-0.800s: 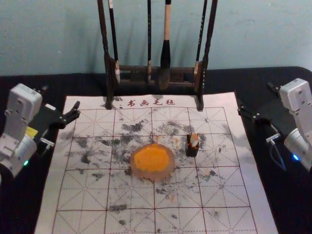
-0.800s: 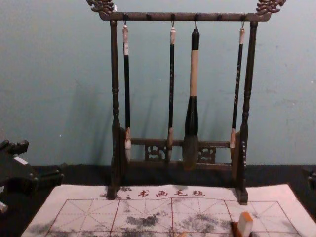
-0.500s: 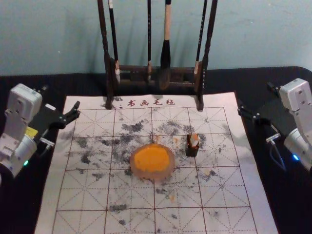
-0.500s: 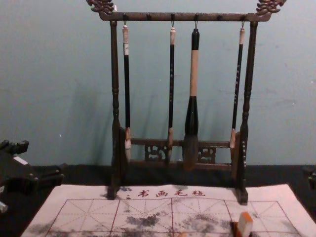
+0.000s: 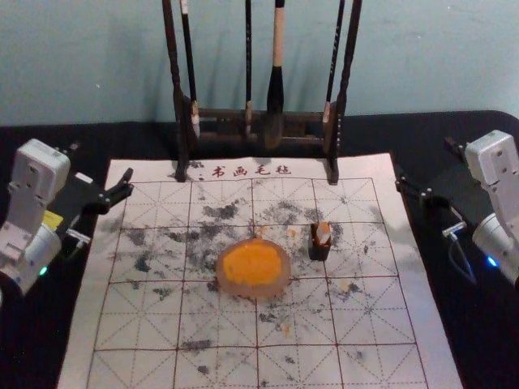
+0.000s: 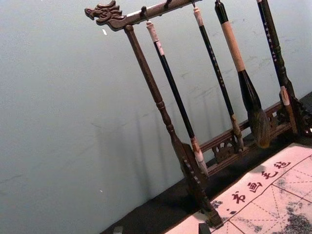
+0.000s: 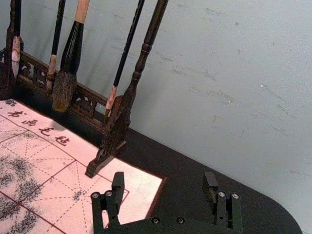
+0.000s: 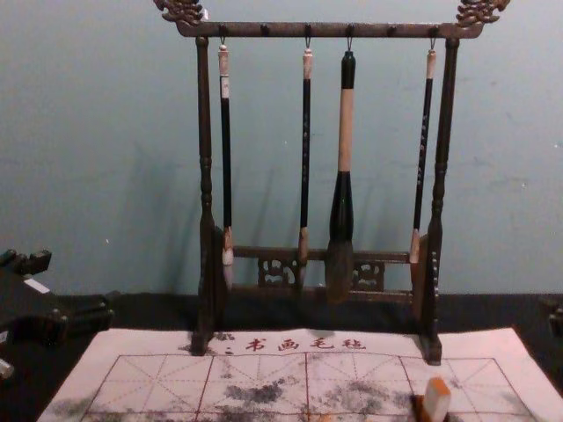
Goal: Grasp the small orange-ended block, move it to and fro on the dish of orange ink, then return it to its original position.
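And here we have the left gripper (image 5: pixel 101 160) out over the left edge of the grid mat (image 5: pixel 146 324), jaws spread wide with nothing between them, while across the table the right gripper (image 5: pixel 425 159) hangs by the mat's right edge, its jaws wide apart and empty too. There's the orange-ended block (image 5: pixel 323 233), tilted at its small dark stand (image 5: pixel 319 253) on the mat, just right of the dish (image 5: pixel 232 285) of orange ink (image 5: pixel 253 264)!
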Robot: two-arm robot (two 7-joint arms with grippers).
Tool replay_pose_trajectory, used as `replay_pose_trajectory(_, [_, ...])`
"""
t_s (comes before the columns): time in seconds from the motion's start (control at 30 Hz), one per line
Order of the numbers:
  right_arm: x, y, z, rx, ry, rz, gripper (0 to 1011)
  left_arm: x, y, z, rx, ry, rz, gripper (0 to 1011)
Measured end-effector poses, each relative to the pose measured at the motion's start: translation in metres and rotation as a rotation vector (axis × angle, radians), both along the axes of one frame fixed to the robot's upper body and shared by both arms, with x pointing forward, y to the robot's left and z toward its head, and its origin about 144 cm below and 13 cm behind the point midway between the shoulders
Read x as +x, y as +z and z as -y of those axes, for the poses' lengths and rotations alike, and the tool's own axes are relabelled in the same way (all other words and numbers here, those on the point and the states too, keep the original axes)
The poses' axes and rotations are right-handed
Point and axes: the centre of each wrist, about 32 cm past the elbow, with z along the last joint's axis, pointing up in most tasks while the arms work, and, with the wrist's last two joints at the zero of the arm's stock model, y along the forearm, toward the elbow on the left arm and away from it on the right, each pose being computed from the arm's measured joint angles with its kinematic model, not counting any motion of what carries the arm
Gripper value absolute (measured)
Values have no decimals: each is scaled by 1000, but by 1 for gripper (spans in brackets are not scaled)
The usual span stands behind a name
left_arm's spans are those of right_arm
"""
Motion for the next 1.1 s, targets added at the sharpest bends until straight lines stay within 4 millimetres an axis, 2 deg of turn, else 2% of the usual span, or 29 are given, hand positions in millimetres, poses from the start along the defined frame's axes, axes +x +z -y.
replay_pose_trajectory(1.1, [0,0,0,0,0,0,1000,0,0,0,0,0,0,1001])
